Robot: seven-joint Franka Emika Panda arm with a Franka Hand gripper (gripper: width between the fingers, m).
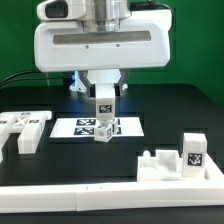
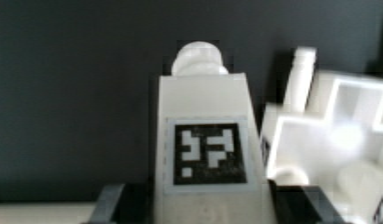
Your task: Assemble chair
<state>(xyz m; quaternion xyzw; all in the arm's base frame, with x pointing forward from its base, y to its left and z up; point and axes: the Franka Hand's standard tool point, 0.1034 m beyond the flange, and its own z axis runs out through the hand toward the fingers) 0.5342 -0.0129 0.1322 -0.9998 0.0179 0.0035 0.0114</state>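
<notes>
A white chair leg [image 1: 104,122] is held tight by the gripper [image 1: 105,90] over the marker board [image 1: 68,128], and next it likely has to be carried to the chair pieces [image 1: 165,166] on the exterior view's right and lined up.

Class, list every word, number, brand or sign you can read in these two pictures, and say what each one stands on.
No words, numbers or brand names can be read in either view.
Square black-and-white marker tag, a pattern without letters: on the chair piece held in the gripper.
Similar tags, too small to make out: on the marker board and the loose chair pieces.
</notes>
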